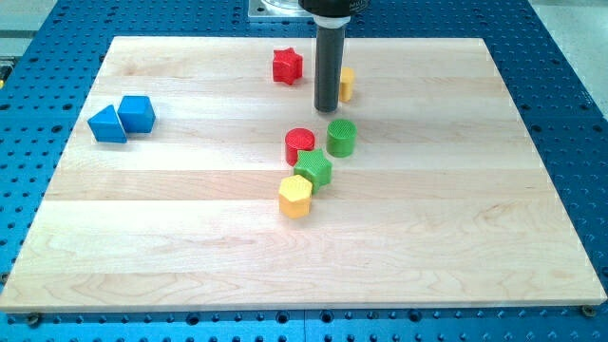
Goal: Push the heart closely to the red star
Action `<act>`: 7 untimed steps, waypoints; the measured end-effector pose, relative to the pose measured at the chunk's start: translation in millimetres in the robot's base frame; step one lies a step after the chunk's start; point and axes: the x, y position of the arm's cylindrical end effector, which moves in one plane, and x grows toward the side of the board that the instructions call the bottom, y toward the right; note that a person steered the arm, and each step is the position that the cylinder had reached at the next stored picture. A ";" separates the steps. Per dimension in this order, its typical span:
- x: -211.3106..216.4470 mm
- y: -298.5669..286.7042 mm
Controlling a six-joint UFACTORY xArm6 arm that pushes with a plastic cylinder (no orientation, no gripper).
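The red star [287, 66] lies near the view's top, left of centre. The yellow heart [348, 85] sits to its right, partly hidden behind my rod. My tip [328, 107] is just in front of and left of the heart, right of and below the star. I cannot tell whether the tip touches the heart.
A red cylinder [300, 145], green cylinder [342, 137], green star [313, 169] and yellow hexagon [295, 196] cluster below the tip. A blue triangle [106, 124] and blue cube [137, 113] sit at the view's left.
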 end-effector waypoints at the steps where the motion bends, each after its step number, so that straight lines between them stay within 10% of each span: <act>1: -12.0 50.7; 2: -24.9 104.0; 7: -25.1 -27.3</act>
